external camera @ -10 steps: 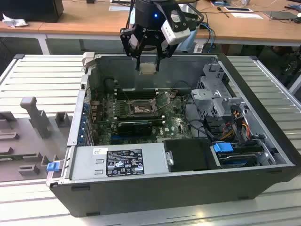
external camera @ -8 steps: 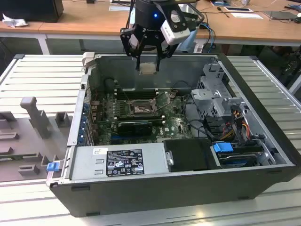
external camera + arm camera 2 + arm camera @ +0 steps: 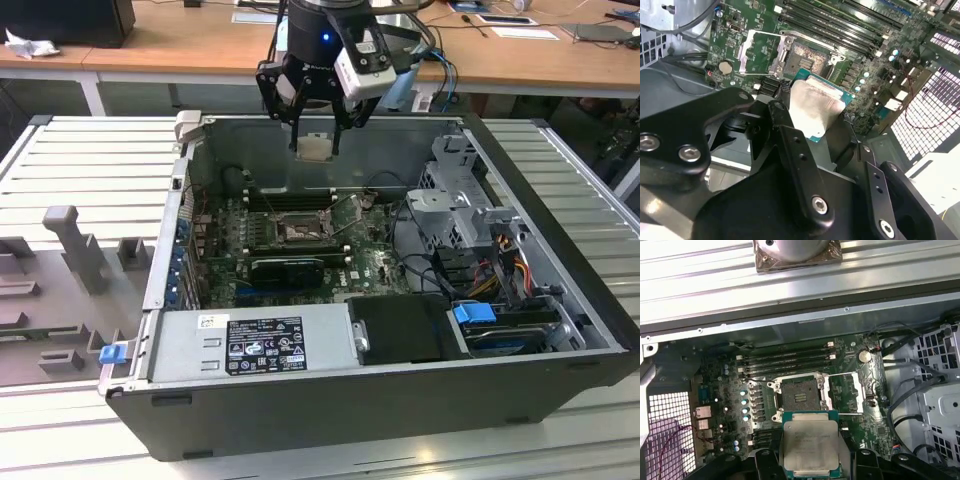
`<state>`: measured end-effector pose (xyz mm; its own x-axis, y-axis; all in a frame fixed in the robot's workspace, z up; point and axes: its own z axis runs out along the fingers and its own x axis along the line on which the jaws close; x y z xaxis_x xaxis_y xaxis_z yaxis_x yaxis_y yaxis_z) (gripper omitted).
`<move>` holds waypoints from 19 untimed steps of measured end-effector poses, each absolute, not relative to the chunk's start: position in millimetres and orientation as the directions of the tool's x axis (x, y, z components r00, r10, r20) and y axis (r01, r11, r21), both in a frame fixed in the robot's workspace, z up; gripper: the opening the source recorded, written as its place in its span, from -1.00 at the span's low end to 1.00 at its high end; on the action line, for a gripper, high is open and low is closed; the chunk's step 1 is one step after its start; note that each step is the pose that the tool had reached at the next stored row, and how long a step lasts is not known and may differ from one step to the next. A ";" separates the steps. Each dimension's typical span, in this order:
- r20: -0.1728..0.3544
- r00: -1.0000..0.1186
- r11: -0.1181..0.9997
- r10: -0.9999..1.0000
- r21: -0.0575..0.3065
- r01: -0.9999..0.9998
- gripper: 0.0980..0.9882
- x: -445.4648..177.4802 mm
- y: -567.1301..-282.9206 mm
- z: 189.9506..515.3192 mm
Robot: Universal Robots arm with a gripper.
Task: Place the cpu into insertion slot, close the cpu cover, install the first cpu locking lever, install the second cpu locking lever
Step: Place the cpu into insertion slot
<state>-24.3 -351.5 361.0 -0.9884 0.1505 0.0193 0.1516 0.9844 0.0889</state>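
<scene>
My gripper hangs above the open computer case, shut on the cpu, a small square chip with a pale metal top. In both wrist views the cpu sits between the black fingers, held clear of the board. The insertion slot lies uncovered on the green motherboard, below and ahead of the chip. The cpu cover, a thin metal frame with a square opening, is swung back and lies beside the slot.
Memory slots run along the far side of the slot. A power supply and black box fill the case's near side. A drive cage with cables stands at the exterior view's right. A grey fixture sits outside the case.
</scene>
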 end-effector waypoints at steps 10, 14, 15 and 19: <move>0.019 -0.981 0.977 0.193 0.089 0.194 -0.03 -24.3 -351.5 360.4; 0.019 -0.977 0.973 0.211 0.089 0.212 -0.03 -24.3 -351.5 360.3; 0.019 -0.976 0.972 0.215 0.089 0.216 -0.03 -24.3 -351.5 360.3; 0.019 -0.970 0.966 0.244 0.089 0.245 -0.03 -24.3 -351.5 360.1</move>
